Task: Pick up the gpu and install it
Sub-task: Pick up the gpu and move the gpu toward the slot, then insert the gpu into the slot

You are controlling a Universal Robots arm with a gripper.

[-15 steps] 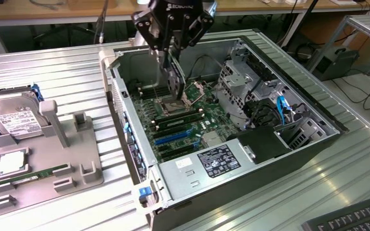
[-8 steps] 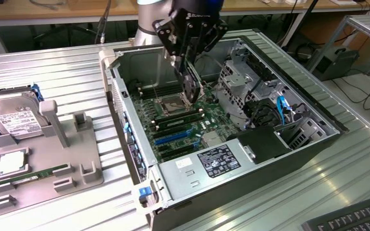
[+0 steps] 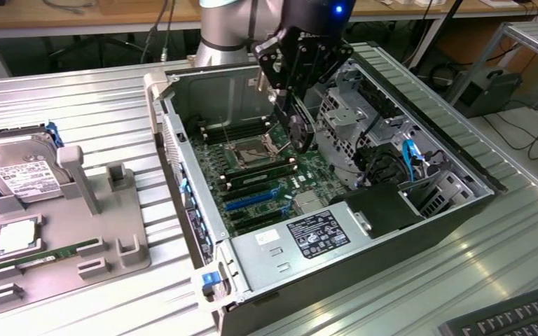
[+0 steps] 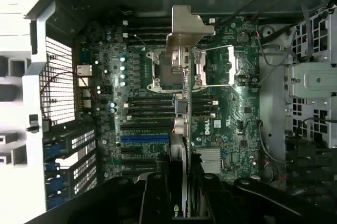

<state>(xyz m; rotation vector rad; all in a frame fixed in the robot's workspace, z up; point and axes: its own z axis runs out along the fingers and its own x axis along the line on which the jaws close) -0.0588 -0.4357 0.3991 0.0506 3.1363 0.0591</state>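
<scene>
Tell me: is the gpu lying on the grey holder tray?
No, the gripper holds the gpu over the motherboard inside the open case.

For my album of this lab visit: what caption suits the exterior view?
The end effector holds the gpu on edge over the motherboard of the open computer case.

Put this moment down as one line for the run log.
pincer: shut on gpu | gpu: in the air over motherboard of open case, not in a slot | hard drive, memory stick: on grey holder
</scene>
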